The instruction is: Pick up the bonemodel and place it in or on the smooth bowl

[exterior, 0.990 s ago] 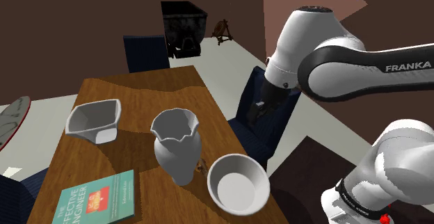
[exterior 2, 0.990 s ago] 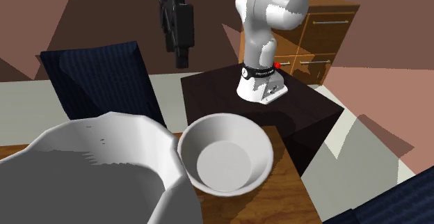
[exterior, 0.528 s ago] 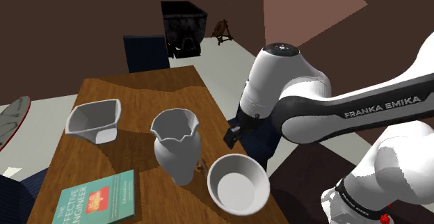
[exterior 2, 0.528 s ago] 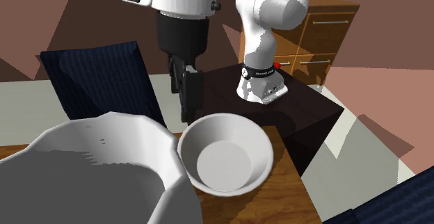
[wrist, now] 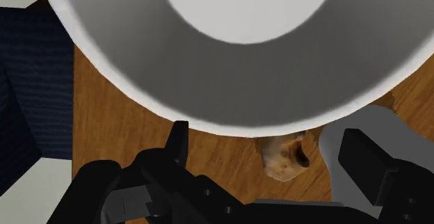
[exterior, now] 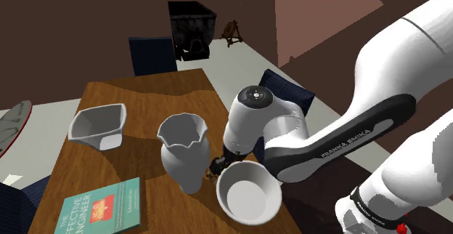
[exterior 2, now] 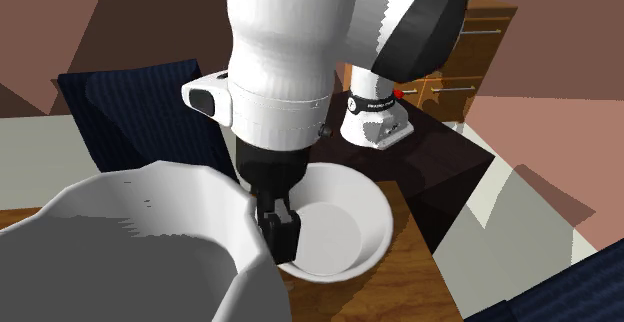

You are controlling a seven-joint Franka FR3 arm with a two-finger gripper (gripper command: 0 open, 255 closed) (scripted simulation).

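My wrist view shows the jaws open either side of the bonemodel (wrist: 284, 158) on the table (wrist: 132, 118), just beside the bowl (wrist: 243, 83); the shoulder view adds a vase (exterior: 184, 152) nearby.

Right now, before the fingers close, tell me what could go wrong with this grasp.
1. The small bonemodel lies close under the rim of the smooth bowl. The open gripper straddles it, so closing may push the bowl or pinch only the bone's end and let it slip.
2. The vase stands right beside the gripper, and one finger could knock it.
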